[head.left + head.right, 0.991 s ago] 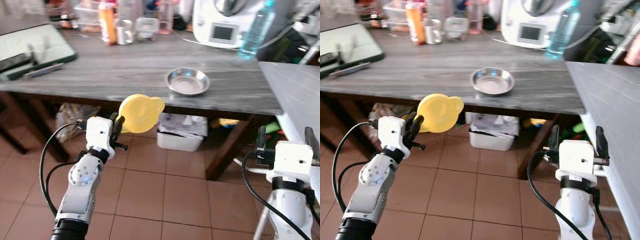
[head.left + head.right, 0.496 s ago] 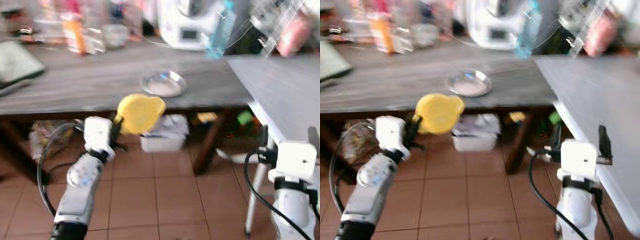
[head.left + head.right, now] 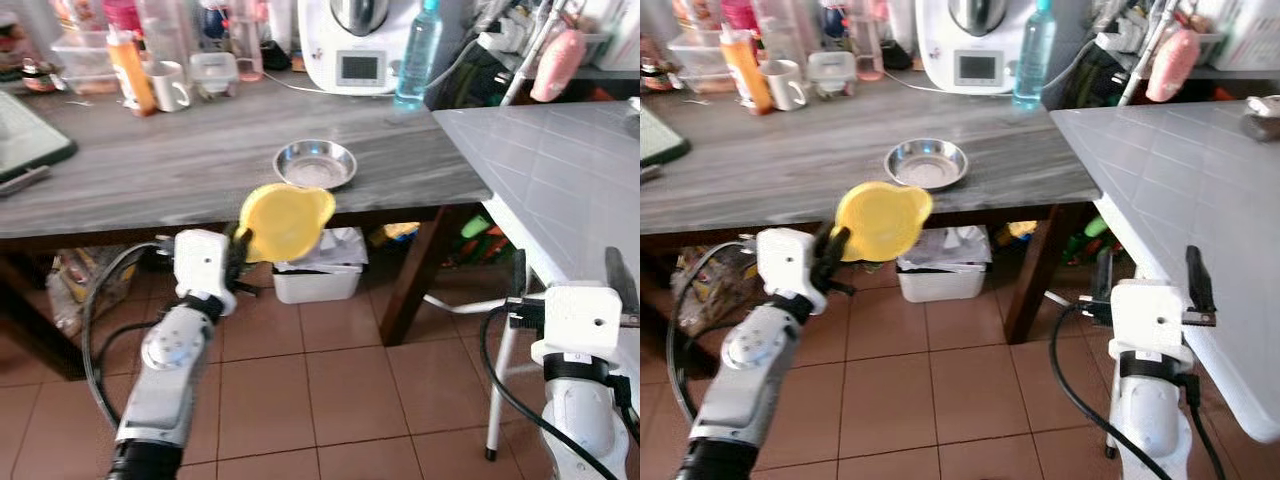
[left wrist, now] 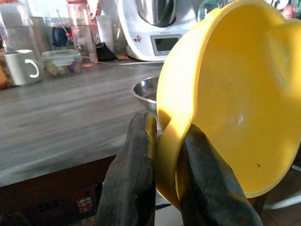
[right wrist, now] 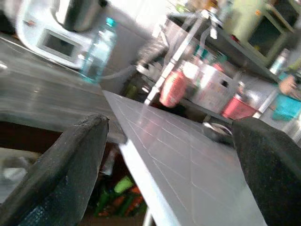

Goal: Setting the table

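Observation:
My left gripper [image 3: 238, 255] is shut on the rim of a yellow plastic bowl [image 3: 286, 221], held tilted on its edge in front of the dark wooden table [image 3: 180, 170]. In the left wrist view both black fingers [image 4: 136, 174] pinch the yellow bowl [image 4: 235, 103] wall between them. A small steel bowl [image 3: 315, 164] sits on the wooden table near its front edge, just beyond the yellow bowl. My right gripper [image 3: 566, 273] is open and empty, raised beside the edge of the grey tiled table [image 3: 560, 170] on the right.
A white kitchen machine [image 3: 358, 45], a clear water bottle [image 3: 417, 55], a mug [image 3: 172, 86], an orange bottle [image 3: 131, 70] and jars line the back of the wooden table. A white bin [image 3: 315, 270] stands under it. The floor is brown tile.
The camera has swung to the right, bringing the grey tiled table into fuller view. The yellow bowl stays gripped in my left gripper; the right gripper stays open.

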### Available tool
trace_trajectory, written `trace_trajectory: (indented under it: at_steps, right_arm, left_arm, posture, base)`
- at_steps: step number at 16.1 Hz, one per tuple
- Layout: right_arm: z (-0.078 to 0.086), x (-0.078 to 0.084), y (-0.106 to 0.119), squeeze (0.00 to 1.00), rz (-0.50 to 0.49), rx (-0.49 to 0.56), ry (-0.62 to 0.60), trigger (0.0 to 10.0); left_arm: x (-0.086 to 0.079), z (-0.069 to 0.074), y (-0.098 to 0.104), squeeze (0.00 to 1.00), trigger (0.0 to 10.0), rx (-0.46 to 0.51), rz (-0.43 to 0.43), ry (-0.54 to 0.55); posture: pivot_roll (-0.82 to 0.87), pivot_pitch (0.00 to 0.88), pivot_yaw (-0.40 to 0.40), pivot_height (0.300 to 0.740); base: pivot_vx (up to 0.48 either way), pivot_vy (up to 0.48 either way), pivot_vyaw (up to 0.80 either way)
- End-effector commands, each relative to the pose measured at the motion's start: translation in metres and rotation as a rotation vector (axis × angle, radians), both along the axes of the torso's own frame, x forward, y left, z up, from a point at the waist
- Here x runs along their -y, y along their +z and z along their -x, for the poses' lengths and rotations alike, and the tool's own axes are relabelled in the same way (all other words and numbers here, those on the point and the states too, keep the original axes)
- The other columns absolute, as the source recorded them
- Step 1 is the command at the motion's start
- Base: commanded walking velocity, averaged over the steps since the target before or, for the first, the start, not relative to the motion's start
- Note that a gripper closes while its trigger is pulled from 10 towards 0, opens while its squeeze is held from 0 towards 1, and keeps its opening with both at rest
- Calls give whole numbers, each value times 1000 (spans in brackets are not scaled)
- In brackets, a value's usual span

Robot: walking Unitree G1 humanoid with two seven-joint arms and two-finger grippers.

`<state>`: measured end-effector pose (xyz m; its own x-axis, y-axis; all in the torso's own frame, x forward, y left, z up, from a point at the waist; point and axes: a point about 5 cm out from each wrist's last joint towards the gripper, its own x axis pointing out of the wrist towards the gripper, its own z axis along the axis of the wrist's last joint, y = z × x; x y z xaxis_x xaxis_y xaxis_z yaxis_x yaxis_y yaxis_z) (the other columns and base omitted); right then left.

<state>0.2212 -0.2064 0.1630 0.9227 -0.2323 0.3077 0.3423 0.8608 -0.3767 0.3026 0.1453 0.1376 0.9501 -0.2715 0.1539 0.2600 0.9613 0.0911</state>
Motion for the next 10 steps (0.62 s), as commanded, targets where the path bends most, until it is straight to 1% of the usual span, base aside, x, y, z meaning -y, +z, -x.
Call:
trace_trajectory:
  at_steps: [1,6,7,10]
  right_arm:
    - [-1,-3,2,0,6,7,16,10000]
    - [0,-2,1,0,5,5,16,10000]
    - [0,-1,1,0,-7,11,14,10000]
    - [0,-2,3,0,-6,17,15,10000]
  left_arm:
    - [-4,0,0,0,10000,-3,-2,16]
    - [-3,0,-1,0,10000,-3,5,20]
    - [-2,-1,0,0,10000,1,-13,19]
    - [-1,-3,1,0,10000,3,2,0]
  posture:
    - [142,90,-20,740]
    - [140,90,-19,740]
    - [140,90,-19,740]
    - [138,89,-14,740]
  base:
    - [0,0,769]
    - [0,0,766]
    - [0,0,0]
    - [0,0,0]
